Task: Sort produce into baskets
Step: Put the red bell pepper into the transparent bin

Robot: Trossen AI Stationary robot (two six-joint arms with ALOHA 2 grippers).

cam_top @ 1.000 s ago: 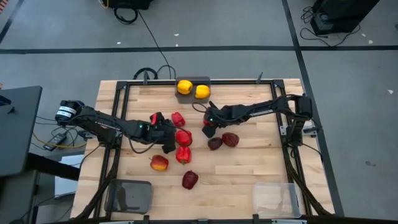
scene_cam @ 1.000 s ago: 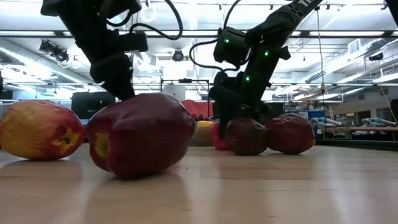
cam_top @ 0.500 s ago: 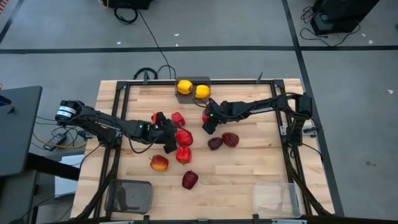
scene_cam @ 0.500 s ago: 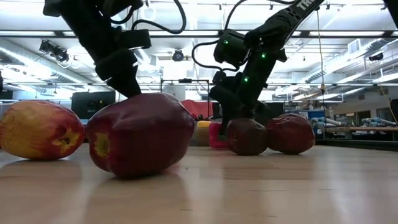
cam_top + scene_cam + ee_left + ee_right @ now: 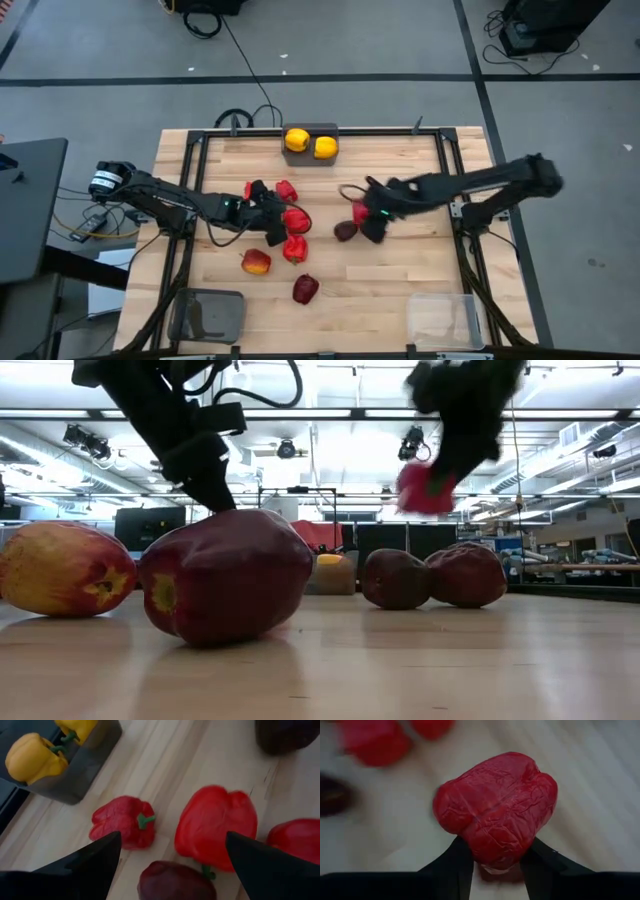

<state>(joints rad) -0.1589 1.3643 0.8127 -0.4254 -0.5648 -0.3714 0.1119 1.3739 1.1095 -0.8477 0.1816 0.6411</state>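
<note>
My right gripper (image 5: pixel 366 216) is shut on a bright red pepper (image 5: pixel 495 810) and holds it above the table; it also shows in the low view (image 5: pixel 425 488). My left gripper (image 5: pixel 172 840) is open and low over a cluster of red peppers (image 5: pixel 295 220) left of centre. A dark maroon fruit (image 5: pixel 175 881) lies between its fingers, and no touch shows. Two yellow peppers (image 5: pixel 310 144) lie in the dark grey basket (image 5: pixel 312 128) at the far edge. Maroon fruits (image 5: pixel 430 575) rest on the table under my right gripper. My right gripper pinches the red pepper between its two fingers, which sit on two opposite sides of its end nearest the wrist (image 5: pixel 470 845). The fingers come from above, slanting down. The pepper hangs below them, lifted clear of the table and of the maroon fruits.
A dark grey basket (image 5: pixel 208 315) stands at the near left corner and a clear one (image 5: pixel 443 318) at the near right. A red-orange apple (image 5: pixel 256 262) and a maroon fruit (image 5: pixel 305 289) lie near the front. A black frame (image 5: pixel 190 200) runs along the table's sides.
My right gripper has risen from the table with the red pepper and has swung toward the table's right and near edges, over the maroon fruits. The pepper now hangs clear of the table. My left gripper has stayed over the red peppers.
</note>
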